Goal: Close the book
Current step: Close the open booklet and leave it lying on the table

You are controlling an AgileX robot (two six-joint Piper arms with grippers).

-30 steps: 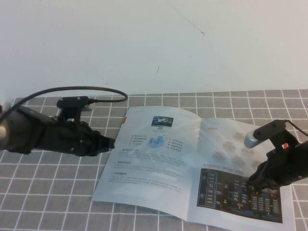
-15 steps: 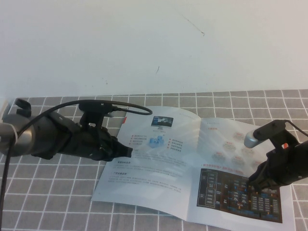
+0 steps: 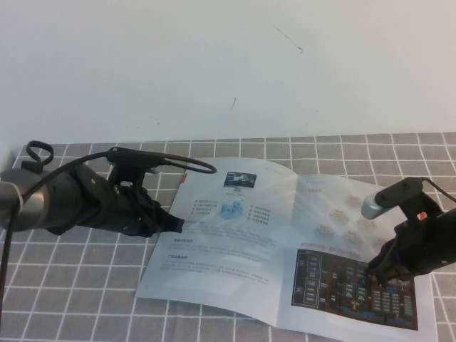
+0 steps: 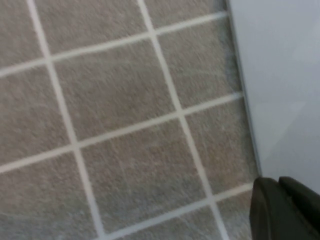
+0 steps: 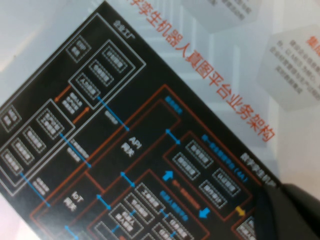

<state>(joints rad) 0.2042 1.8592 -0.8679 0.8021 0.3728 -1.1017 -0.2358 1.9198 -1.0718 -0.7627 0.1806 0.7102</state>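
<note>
Book open and flat, pages up, toward the near right of the grey checked cloth. Left gripper low at the left page's outer edge, left of the surface's middle; spread or pressed together, cannot tell. Right gripper down on the right page's dark diagram, by the near right corner; likewise cannot tell.

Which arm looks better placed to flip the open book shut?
Probably the left. The left gripper sits low by the cloth, at the outer edge of the left page of the book, ready to lift it over. The right gripper rests on the right page's dark diagram, seemingly pinning it.
</note>
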